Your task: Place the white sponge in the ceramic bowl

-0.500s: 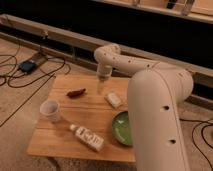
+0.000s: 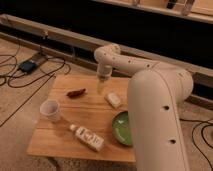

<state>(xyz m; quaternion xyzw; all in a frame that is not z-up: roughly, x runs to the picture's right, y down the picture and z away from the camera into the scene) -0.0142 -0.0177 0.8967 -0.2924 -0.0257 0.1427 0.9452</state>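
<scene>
The white sponge is a small off-white block lying on the wooden table, right of its centre. The green ceramic bowl sits near the table's front right; its right side is hidden behind my white arm. My gripper hangs from the wrist above the table's far middle, a little behind and left of the sponge and apart from it. It holds nothing that I can see.
A white cup stands at the table's left. A white labelled bottle lies near the front edge. A small brown object lies at the back left. Cables and a device lie on the floor to the left.
</scene>
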